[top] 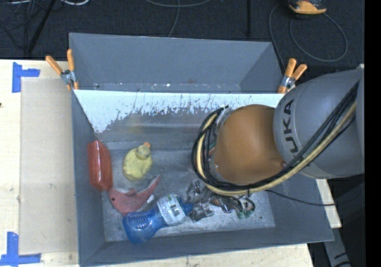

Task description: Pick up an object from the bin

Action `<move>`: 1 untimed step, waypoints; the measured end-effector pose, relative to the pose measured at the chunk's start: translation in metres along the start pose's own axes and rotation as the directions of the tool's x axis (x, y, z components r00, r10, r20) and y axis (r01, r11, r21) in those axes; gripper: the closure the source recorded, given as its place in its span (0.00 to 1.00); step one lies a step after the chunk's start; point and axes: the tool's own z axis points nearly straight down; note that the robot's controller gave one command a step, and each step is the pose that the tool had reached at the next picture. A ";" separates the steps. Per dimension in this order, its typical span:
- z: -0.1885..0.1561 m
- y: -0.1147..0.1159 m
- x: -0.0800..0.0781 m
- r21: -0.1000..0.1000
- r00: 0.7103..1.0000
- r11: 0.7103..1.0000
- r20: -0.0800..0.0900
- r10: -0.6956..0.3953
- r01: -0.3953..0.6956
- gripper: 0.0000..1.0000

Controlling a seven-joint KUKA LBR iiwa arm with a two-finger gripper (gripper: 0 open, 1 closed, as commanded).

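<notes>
A: Camera view, left to right: what is in your bin?

B: By the left wall you have a red oblong thing, its length running up the view. Just right of it sits a yellow duck-shaped toy. Below both lies a pinkish-red curved piece. Toward the front is a blue bottle-like thing with a white and green end.

A: And from the gripper?

B: Your gripper hangs under the orange-brown wrist cover, just right of that white and green end. I cannot tell whether it touches it. The blue thing's long axis runs from lower left up toward the gripper, so it looks nearest to you. Whether the gripper is released or clenched, I cannot tell.
</notes>
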 end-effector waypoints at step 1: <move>-0.003 0.000 0.000 0.000 1.000 1.000 -0.001 0.000 0.000 1.00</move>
